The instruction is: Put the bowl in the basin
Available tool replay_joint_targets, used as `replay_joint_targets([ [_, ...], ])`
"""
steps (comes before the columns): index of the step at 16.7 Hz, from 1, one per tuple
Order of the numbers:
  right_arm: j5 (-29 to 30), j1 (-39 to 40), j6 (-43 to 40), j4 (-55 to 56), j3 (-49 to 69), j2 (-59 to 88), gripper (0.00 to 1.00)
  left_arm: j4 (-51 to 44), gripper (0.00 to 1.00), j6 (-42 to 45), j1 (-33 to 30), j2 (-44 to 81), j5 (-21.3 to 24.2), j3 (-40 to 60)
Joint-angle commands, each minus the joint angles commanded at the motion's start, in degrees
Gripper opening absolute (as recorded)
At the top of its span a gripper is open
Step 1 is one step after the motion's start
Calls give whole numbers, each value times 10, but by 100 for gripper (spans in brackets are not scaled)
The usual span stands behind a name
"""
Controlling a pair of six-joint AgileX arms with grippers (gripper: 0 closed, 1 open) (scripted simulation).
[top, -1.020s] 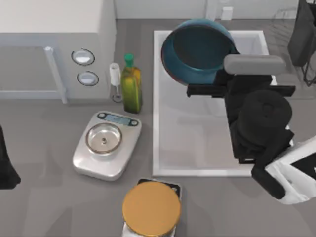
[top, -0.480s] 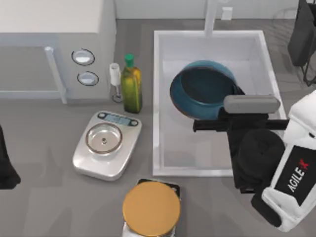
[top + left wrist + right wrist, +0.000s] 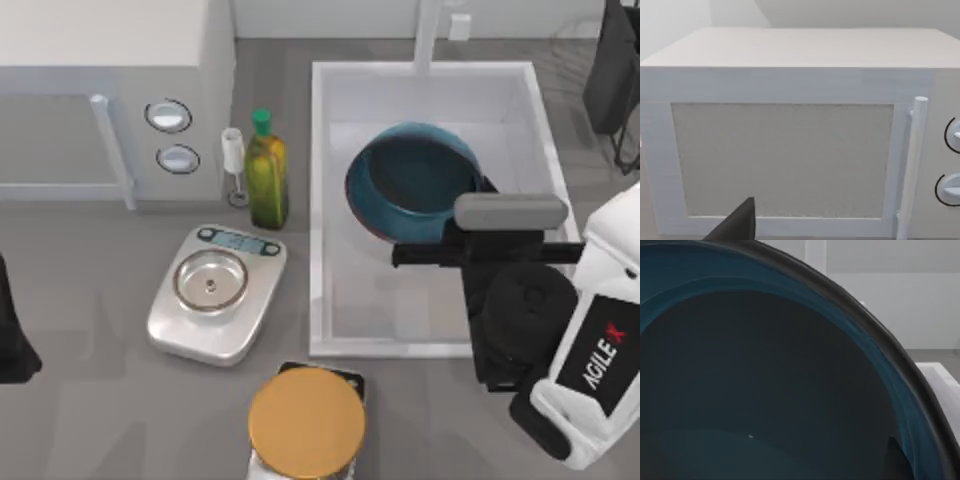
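The right arm reaches in over the basin (image 3: 320,200) from its near right corner, its white forearm angled up and its black wrist hanging above the basin's right rim. The right gripper (image 3: 470,215) sits at the right edge of the bowl (image 3: 410,180), under a grey camera bar that hides the fingers, so I cannot tell whether its jaws are closed on the bowl's rim or parted. The bowl is inside the basin, in the half farther from the arm's base and about midway between the basin's left and right walls, mouth up; whether it rests on the pale bottom or hangs just above it I cannot tell. From the right wrist, the bowl's dark teal interior (image 3: 765,390) is very close, with a white basin wall (image 3: 940,380) behind its rim.

Left of the basin stand a green bottle (image 3: 266,180) and a small white bottle (image 3: 233,160), then the white appliance with two knobs (image 3: 110,100). A silver scale (image 3: 215,292) lies nearer, left of the basin's near corner, and an orange disc (image 3: 306,420) sits just below that corner.

The left arm is parked far left of the basin, facing the white appliance's door (image 3: 782,160).
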Motion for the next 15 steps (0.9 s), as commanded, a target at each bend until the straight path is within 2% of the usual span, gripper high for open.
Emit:
replay_joint_targets([
  [9, 0, 0, 0, 0, 0, 0, 98, 0, 100, 0, 0, 0, 0, 0],
  [15, 0, 0, 0, 0, 0, 0, 100, 0, 100, 0, 0, 0, 0, 0],
])
